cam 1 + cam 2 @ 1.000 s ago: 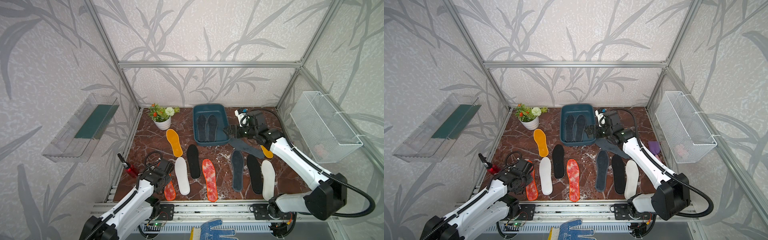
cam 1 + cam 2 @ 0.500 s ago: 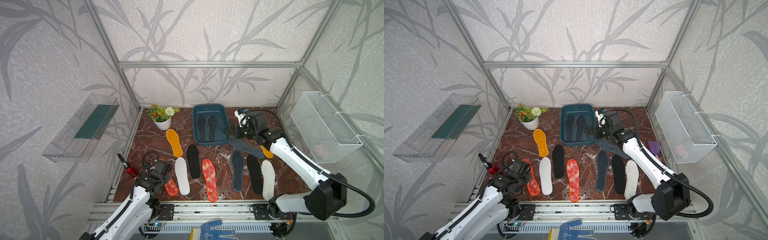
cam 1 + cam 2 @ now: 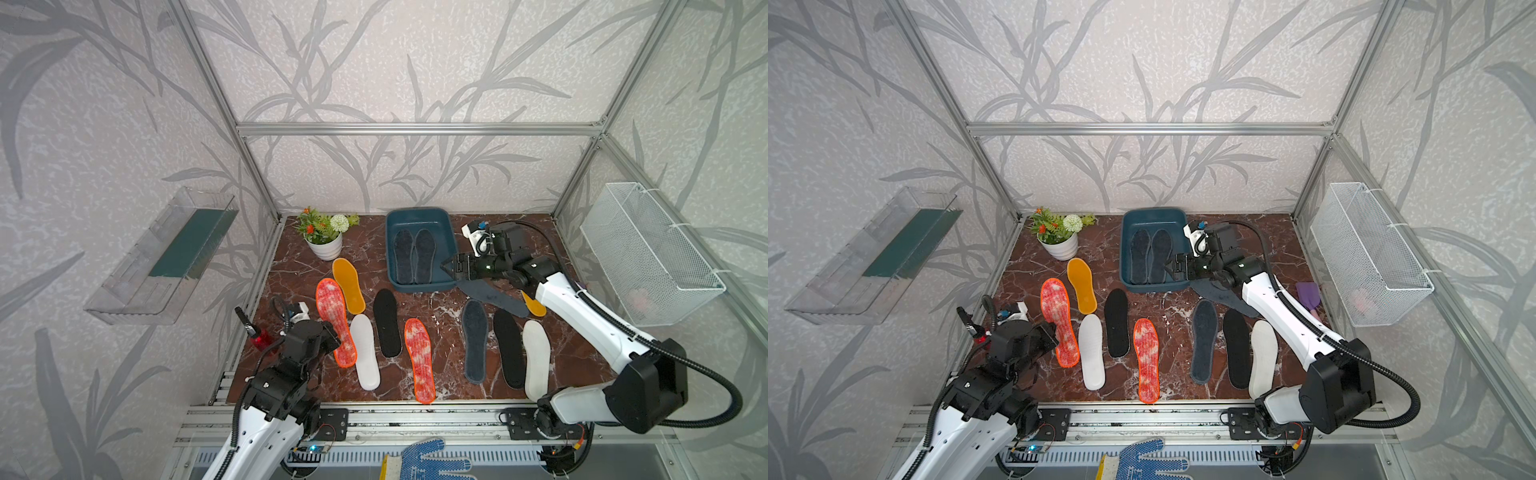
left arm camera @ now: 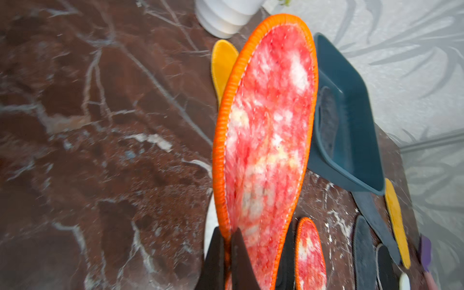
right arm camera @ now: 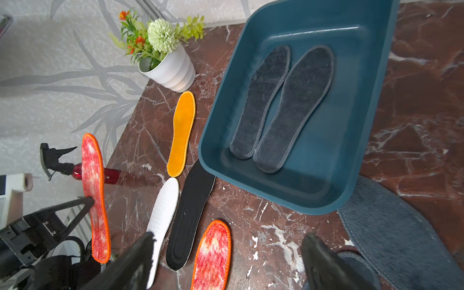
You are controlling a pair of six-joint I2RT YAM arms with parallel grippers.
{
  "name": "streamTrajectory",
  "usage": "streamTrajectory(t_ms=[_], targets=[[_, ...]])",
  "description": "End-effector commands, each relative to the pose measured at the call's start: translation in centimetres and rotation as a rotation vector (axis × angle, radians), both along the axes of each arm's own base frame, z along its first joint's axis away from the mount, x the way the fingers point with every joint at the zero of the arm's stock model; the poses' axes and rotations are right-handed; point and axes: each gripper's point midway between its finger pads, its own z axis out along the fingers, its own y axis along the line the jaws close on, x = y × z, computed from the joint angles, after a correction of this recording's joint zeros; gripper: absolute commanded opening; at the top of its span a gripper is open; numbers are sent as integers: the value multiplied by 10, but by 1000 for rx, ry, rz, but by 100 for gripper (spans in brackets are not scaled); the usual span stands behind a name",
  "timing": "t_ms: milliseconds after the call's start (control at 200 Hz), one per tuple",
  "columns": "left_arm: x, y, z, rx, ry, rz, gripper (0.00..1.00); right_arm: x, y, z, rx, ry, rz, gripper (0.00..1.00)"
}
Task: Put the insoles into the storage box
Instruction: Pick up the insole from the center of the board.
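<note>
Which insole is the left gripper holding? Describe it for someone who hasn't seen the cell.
On the brown marble table, look at the robot's near left corner, by the left gripper. It is the mottled red insole with an orange rim, pinched by its side edge near the middle and lifted off the surface. Its twin lies flat mid-table.

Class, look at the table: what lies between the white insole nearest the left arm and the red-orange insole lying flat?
A black insole lies between the white insole and the flat red-orange insole, as both top views show.
</note>
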Motion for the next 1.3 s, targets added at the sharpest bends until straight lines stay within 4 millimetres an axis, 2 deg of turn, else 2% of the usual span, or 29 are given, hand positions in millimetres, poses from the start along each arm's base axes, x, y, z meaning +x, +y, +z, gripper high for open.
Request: streamTrajectory(t_ms=[0,60,245,435,770,1295], targets=[[23,-38,46,-38,-133,-191,0,-19,23,1,36,20,88,85],[32,-50,58,-53,-157,-238,0,-30,37,-1,30,13,131,81],[58,-71,81,-42,-234,-305,0,-65,82,4,98,5,260,70],[73,-97,85,-82,-258,-370,0,-83,116,6,169,16,324,65],[72,-117,91,-75,-270,-436,0,-79,147,0,232,22,295,52],[68,-124,89,-108,-252,-459,0,-63,161,-3,283,42,255,31]])
